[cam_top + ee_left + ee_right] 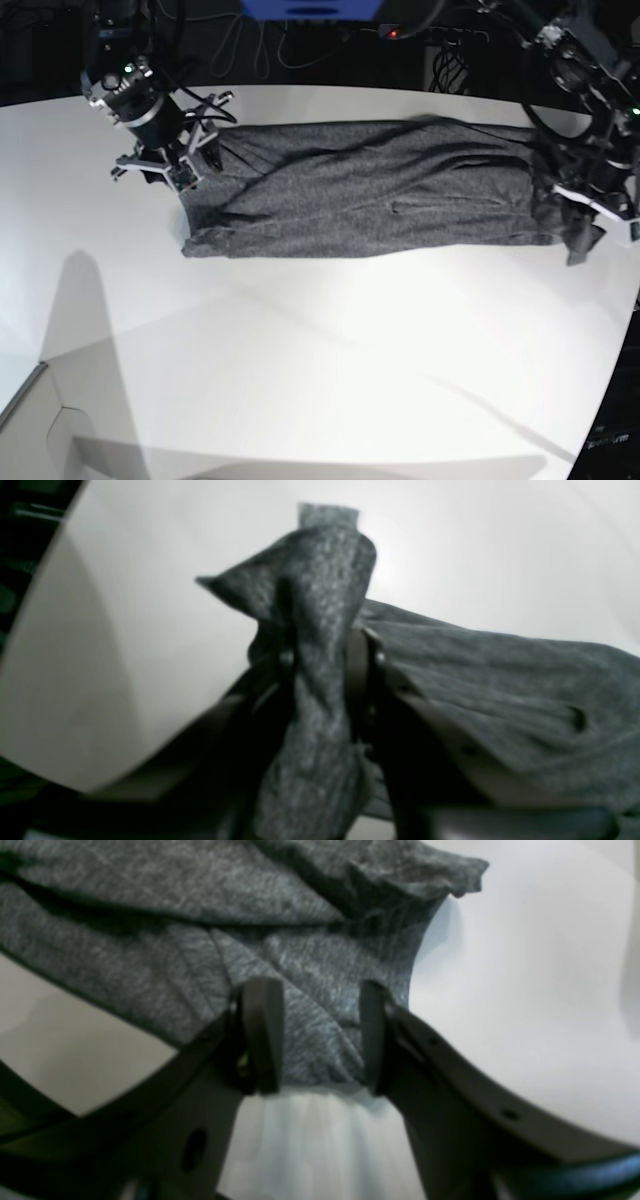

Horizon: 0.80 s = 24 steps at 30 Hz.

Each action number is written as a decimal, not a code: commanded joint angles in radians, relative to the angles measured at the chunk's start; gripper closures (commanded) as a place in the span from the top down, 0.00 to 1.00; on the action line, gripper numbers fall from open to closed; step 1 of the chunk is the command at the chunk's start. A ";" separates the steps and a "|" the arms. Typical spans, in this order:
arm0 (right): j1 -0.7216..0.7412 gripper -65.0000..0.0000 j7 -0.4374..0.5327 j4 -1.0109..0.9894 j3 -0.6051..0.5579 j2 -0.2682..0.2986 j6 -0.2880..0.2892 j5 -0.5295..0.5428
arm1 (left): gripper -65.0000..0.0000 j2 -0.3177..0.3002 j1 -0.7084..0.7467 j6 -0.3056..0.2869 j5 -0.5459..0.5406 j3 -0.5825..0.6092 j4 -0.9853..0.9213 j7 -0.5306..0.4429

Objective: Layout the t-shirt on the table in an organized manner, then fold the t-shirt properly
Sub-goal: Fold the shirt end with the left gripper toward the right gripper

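Across the far half of the table [320, 360] the t-shirt [370, 190] is lying stretched out as a long band, rumpled, running side to side. Left gripper [322, 655] is clenching a bunched fold of the shirt's end, cloth sticking up past the fingertips. Right gripper [320, 1035] is sitting at the opposite end with jaws parted, fabric lying between them; whether it's gripping, can't tell.
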 commanded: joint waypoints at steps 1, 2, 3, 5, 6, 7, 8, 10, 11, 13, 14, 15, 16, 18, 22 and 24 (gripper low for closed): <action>0.005 0.39 0.023 0.020 0.002 0.003 -0.005 0.013 | 0.00 0.009 -0.004 0.000 0.008 0.032 0.033 -0.019; 0.005 0.39 0.023 0.020 0.002 0.003 -0.005 0.013 | 0.00 0.027 0.008 0.002 0.036 0.060 0.044 -0.026; 0.005 0.39 0.025 0.020 0.002 0.003 -0.005 0.013 | 0.00 0.049 0.019 0.008 0.059 0.098 0.053 -0.030; 0.005 0.39 0.025 0.020 0.002 0.003 -0.005 0.013 | 0.00 0.086 0.026 0.011 0.097 0.173 0.062 -0.030; 0.005 0.39 0.025 0.020 0.002 0.003 -0.005 0.013 | 0.00 0.103 0.028 0.011 0.114 0.209 0.062 -0.030; 0.005 0.39 0.025 0.020 0.002 0.003 -0.005 0.013 | 0.00 0.119 0.028 0.011 0.132 0.244 0.062 -0.030; 0.005 0.39 0.025 0.020 0.002 0.003 -0.005 0.013 | 0.00 0.139 0.029 0.011 0.155 0.276 0.062 -0.030; 0.005 0.39 0.025 0.020 0.002 0.003 -0.005 0.013 | 0.00 0.156 0.029 0.011 0.209 0.336 0.062 -0.030; 0.005 0.39 0.025 0.020 0.002 0.003 -0.005 0.013 | 0.00 0.156 0.029 0.011 0.240 0.365 0.062 -0.030; 0.005 0.39 0.025 0.020 0.002 0.005 -0.005 0.013 | 0.00 0.156 0.029 0.011 0.286 0.422 0.062 -0.030; 0.005 0.39 0.025 0.020 0.002 0.005 -0.005 0.013 | 0.00 0.156 0.029 0.011 0.298 0.445 0.061 -0.030; 0.005 0.39 0.025 0.020 0.002 0.005 -0.005 0.013 | 0.00 0.156 0.029 0.012 0.313 0.473 0.059 -0.030; 0.005 0.39 0.025 0.020 0.002 0.006 -0.005 0.013 | 0.00 0.156 0.029 0.012 0.323 0.494 0.056 -0.032; 0.005 0.39 0.025 0.020 0.002 0.006 -0.005 0.013 | 0.00 0.156 0.029 0.012 0.332 0.522 0.054 -0.032; 0.005 0.39 0.025 0.020 0.002 0.006 -0.005 0.013 | 0.00 0.156 0.020 0.052 0.332 0.557 0.051 -0.032; 0.006 0.39 0.025 0.020 0.002 0.006 -0.005 0.013 | 0.00 0.156 0.022 0.110 0.324 0.597 0.044 -0.032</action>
